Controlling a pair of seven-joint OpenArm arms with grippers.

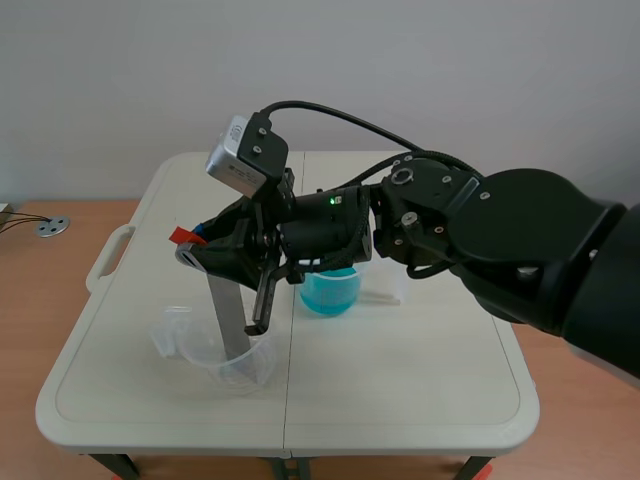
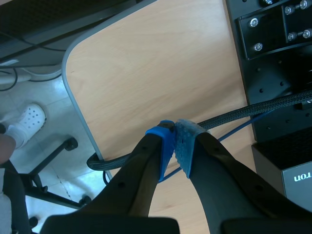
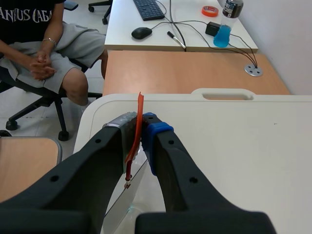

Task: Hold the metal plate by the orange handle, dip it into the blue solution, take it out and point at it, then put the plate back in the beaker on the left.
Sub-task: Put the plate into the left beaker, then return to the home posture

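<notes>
The right gripper (image 3: 141, 142) over the white table (image 1: 420, 400) pinches the orange handle (image 3: 138, 124) of the metal plate (image 1: 230, 318), whose lower end stands in the clear beaker (image 1: 205, 352); the blue solution (image 1: 328, 293) is nearby; the left gripper (image 2: 175, 142) is pressed together, empty; the lettering on a seated person's shirt (image 3: 29, 15) is cut off.

Scene: right arm (image 1: 520, 250) runs off the frame edge and covers the far rim of the blue beaker (image 1: 330, 292). Top of plate (image 1: 229, 318) hidden behind right gripper (image 1: 200, 250); only a stub of handle (image 1: 181, 236) shows. Plate's foot blurred through clear beaker (image 1: 190, 345) wall. Right wrist: person (image 3: 44, 44) cut off at chest.
</notes>
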